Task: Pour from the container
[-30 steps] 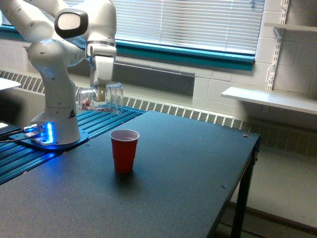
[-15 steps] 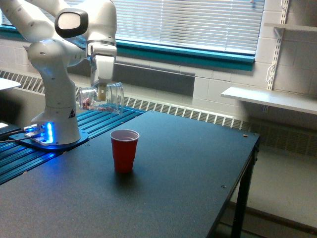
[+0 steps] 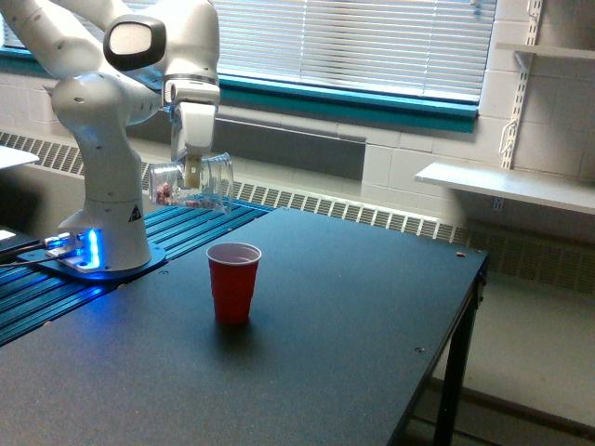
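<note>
Closed around the clear container (image 3: 191,183), the end effector (image 3: 191,173) is seen hanging from the white arm (image 3: 139,56), its fingers pressed against the cup's sides. Below it and stretching off toward the exterior view's right, the large dark counter (image 3: 325,353) is laid out, matte and black, with its far corner and a leg visible at the right. Behind and beneath the end effector, toward the exterior view's left, the arm's white base (image 3: 107,200) is mounted on a blue ribbed platform (image 3: 177,232), and a blue light is lit at its foot. The container is held on its side, roughly level, well above the counter, with its mouth turned toward the exterior view's right and its bottom toward the base. Small pinkish-red and white pieces (image 3: 165,194) are gathered at the bottom end of the container, to the left of the fingers. Lower than the end effector and slightly to its right, a red cup (image 3: 232,282) with a white inside is stood upright on the counter, apart from the container. Whether anything lies inside the red cup cannot be told.
</note>
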Motion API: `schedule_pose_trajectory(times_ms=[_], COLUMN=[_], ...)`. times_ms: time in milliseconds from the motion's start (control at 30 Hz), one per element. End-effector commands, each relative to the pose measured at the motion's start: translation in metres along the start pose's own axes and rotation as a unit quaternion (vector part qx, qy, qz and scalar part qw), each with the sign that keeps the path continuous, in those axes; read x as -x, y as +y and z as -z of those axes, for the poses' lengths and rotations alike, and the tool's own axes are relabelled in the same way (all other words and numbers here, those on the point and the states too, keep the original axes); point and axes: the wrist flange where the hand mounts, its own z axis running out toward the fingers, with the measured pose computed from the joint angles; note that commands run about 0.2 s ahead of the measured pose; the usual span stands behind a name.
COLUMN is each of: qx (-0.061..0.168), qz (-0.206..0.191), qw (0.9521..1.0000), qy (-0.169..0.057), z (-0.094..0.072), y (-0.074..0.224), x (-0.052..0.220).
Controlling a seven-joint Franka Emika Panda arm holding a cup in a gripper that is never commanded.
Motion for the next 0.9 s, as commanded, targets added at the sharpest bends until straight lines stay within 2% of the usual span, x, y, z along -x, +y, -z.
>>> schedule_pose_trajectory(times_ms=[33, 67, 100, 267, 467, 533, 567, 900], qx=[0.053, 0.052, 0.041, 0.033, 0.041, 0.062, 0.063, 0.060], qz=[0.033, 0.038, 0.033, 0.038, 0.055, 0.080, 0.084, 0.085], qw=[0.9979, 0.9977, 0.9985, 0.9987, 0.9974, 0.9948, 0.9944, 0.9946], qy=[0.016, 0.017, 0.015, -0.001, -0.020, -0.011, -0.007, -0.001], z=[-0.010, -0.010, -0.009, -0.010, -0.012, -0.011, -0.011, -0.010], y=[-0.028, -0.031, -0.035, -0.044, -0.052, -0.053, -0.054, -0.055], x=[-0.006, -0.007, -0.008, -0.007, -0.005, -0.006, -0.007, -0.008])
